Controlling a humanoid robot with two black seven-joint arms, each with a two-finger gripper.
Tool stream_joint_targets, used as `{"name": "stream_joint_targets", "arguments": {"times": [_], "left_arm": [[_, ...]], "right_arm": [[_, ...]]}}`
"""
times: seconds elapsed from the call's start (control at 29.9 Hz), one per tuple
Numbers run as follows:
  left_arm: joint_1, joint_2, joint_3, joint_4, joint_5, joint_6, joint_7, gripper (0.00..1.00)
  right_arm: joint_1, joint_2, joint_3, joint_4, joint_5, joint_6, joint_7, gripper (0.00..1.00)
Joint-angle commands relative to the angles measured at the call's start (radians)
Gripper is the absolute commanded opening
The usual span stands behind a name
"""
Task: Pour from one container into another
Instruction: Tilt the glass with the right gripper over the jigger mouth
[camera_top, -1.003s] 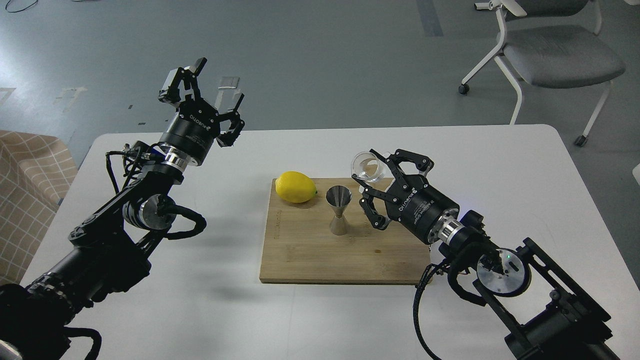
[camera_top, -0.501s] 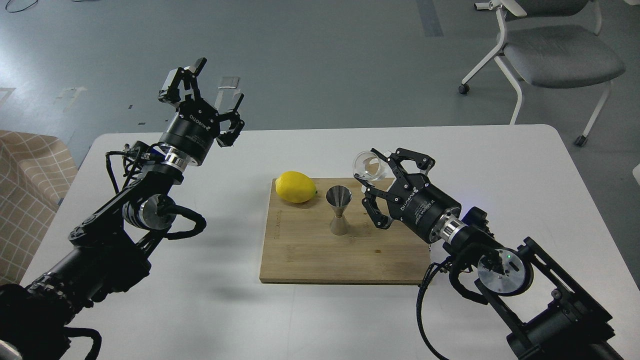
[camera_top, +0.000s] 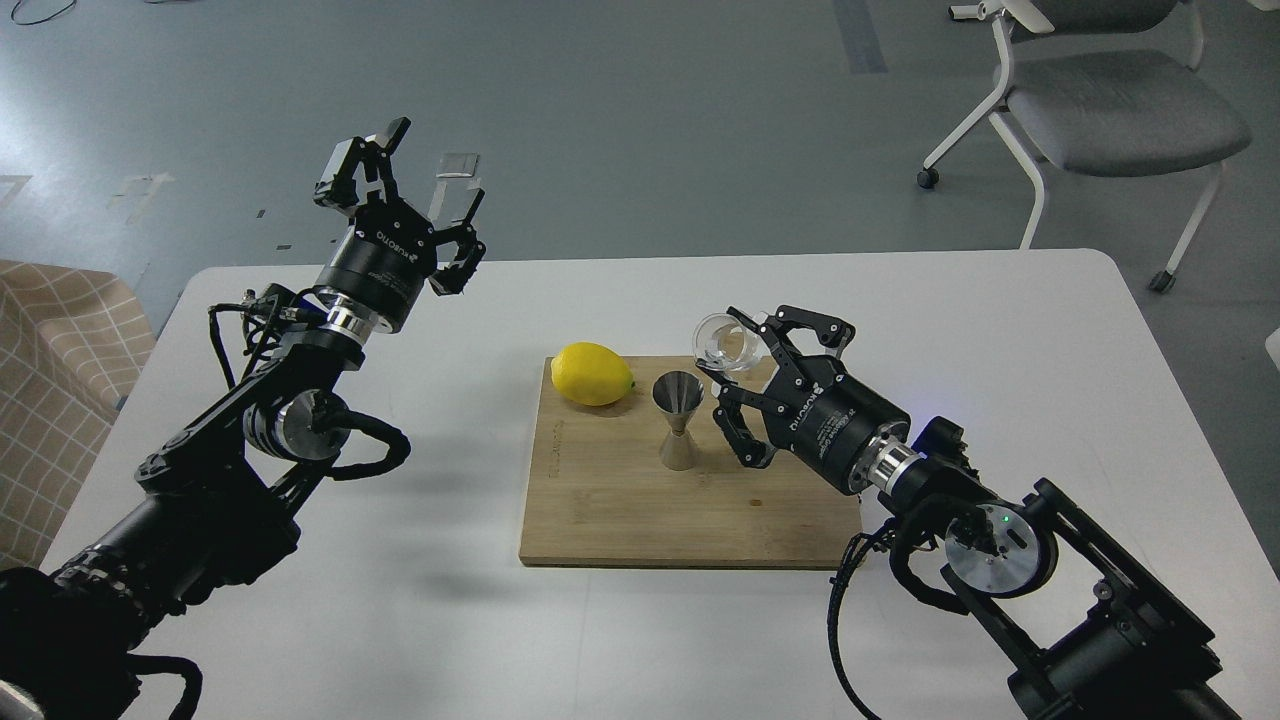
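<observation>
The right gripper (camera_top: 745, 375), clamped on the glass cup (camera_top: 727, 343), has moved left since a moment ago, bringing the tilted cup closer to the steel jigger (camera_top: 679, 420), which stands upright on the wooden board (camera_top: 690, 510) beside a lemon (camera_top: 592, 373). The cup's mouth now sits just up and right of the jigger's rim, so pouring looks imminent. The left gripper (camera_top: 405, 185) hangs open and empty, unchanged. "ROBOTIQ" is printed on both gripper bodies.
</observation>
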Motion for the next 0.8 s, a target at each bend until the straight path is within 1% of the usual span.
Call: {"name": "stream_joint_targets", "arguments": {"times": [0.0, 0.77], "left_arm": [[0.0, 0.0, 0.0, 0.0, 0.0, 0.0, 0.0, 0.98], [0.0, 0.0, 0.0, 0.0, 0.0, -0.002, 0.0, 0.98]], "right_arm": [[0.0, 0.0, 0.0, 0.002, 0.0, 0.0, 0.0, 0.4], [0.002, 0.0, -0.002, 0.0, -0.034, 0.0, 0.0, 0.4]]}}
